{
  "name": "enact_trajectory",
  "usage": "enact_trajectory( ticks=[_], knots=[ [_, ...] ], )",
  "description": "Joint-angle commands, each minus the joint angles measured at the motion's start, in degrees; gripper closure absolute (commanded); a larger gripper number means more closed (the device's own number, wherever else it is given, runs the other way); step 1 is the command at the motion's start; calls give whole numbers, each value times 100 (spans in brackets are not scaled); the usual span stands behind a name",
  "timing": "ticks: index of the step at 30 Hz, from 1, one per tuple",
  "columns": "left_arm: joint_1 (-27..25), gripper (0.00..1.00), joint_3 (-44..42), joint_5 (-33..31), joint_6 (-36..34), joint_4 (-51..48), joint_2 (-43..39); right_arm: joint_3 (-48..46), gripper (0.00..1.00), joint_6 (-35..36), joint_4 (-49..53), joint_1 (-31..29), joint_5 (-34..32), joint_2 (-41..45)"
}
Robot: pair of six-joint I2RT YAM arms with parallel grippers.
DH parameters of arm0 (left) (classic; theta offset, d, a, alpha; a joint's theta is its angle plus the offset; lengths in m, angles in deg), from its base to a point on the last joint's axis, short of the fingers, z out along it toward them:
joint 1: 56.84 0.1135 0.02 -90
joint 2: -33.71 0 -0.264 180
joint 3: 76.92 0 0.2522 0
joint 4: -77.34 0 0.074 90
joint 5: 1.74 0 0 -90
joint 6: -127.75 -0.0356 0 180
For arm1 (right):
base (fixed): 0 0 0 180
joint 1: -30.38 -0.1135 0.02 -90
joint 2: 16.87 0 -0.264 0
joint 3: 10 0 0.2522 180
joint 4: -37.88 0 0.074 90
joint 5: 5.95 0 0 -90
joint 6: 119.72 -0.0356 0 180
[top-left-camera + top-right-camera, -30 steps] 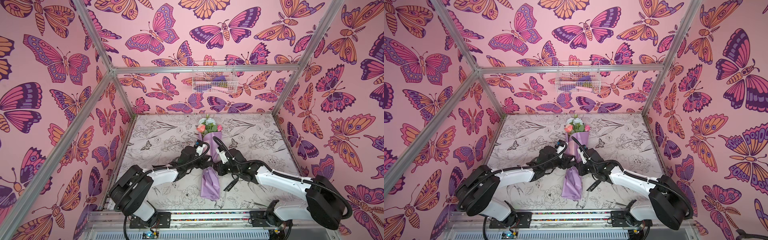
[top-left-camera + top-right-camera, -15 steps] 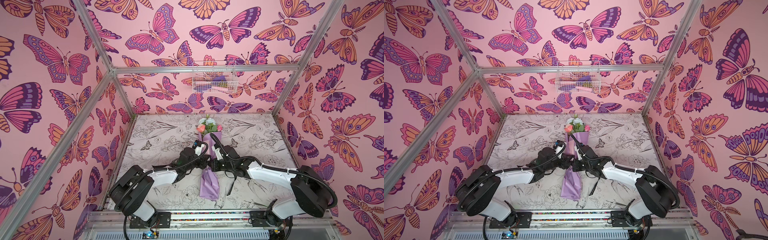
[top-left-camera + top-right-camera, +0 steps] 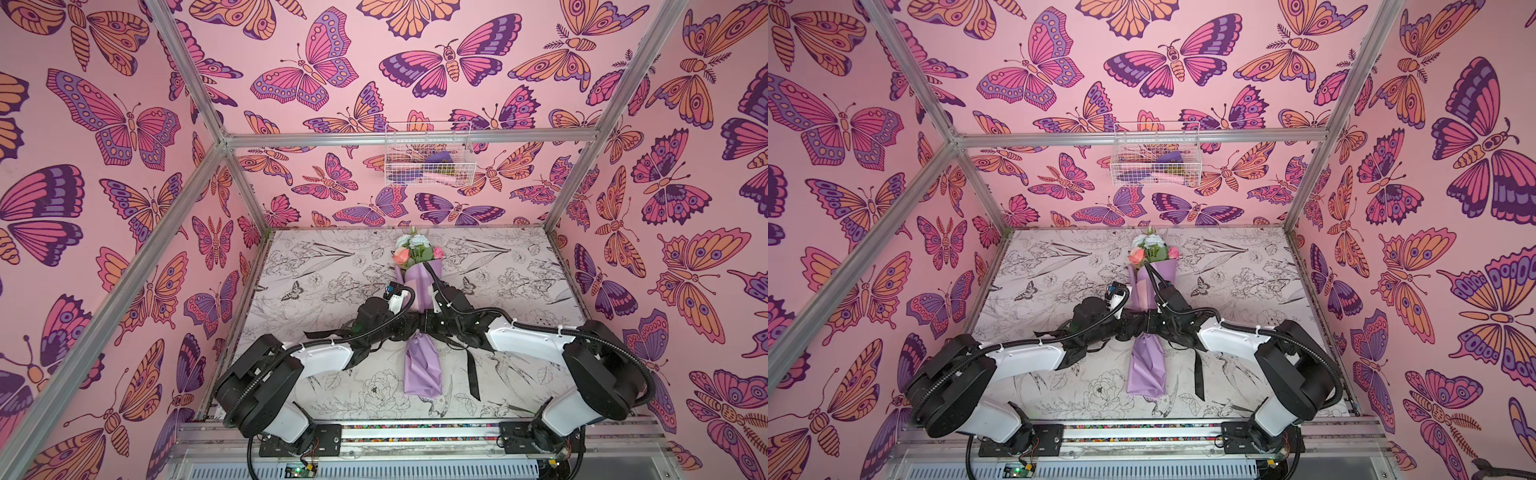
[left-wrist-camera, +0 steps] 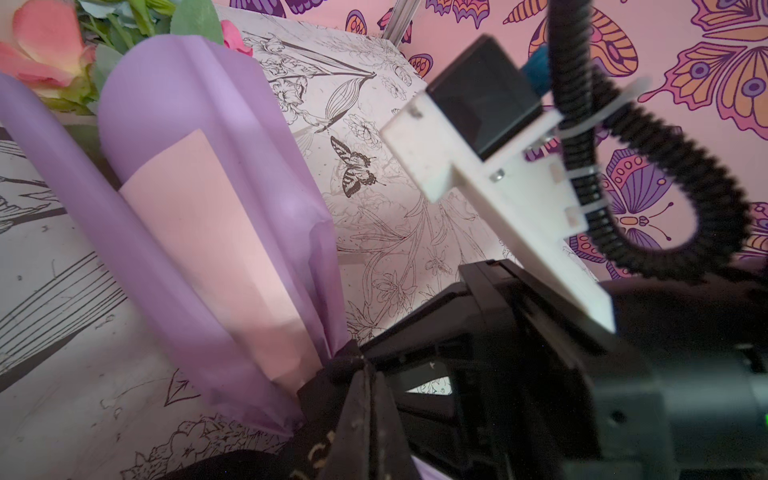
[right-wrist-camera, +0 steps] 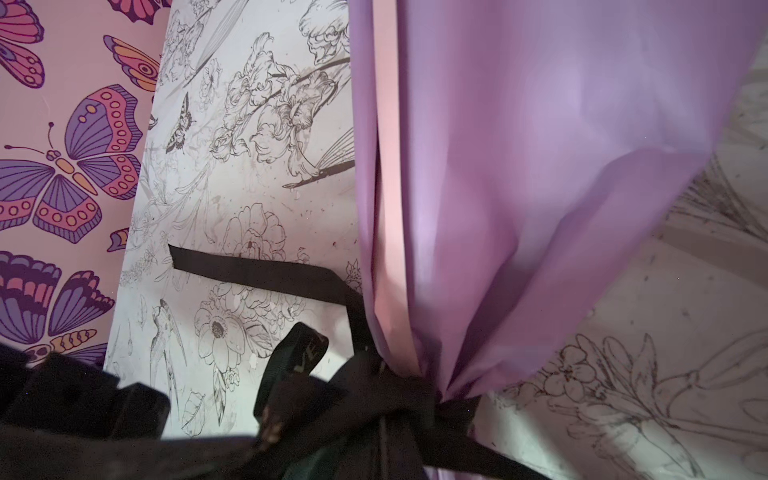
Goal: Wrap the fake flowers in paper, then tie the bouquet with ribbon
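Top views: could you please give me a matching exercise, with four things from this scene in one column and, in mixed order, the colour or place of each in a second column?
Things
1. wrapping paper
2. ribbon
3. wire basket
4. blooms

Descriptions
A. hangs on the back wall
B. lilac, with a pink inner sheet
C. at the far end of the bouquet
D. black, wrapped round the narrow waist

Pairs: 1-B, 2-D, 3-A, 4-C

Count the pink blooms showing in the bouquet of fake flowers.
2. A coral-pink bloom on the left side of the bouquet and a smaller pink bloom on its right side; more may hide behind the leaves.
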Motion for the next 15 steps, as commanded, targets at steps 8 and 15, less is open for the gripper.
enact_trajectory(
  ticks=[8, 15],
  knots=[
    [-175, 100, -71, 371, 361, 139, -145, -344, 100, -411, -1319, 26, -125, -115],
    [-286, 100, -213, 226, 564, 138, -54, -560, 100, -363, -1752, 21, -127, -80]
  ],
)
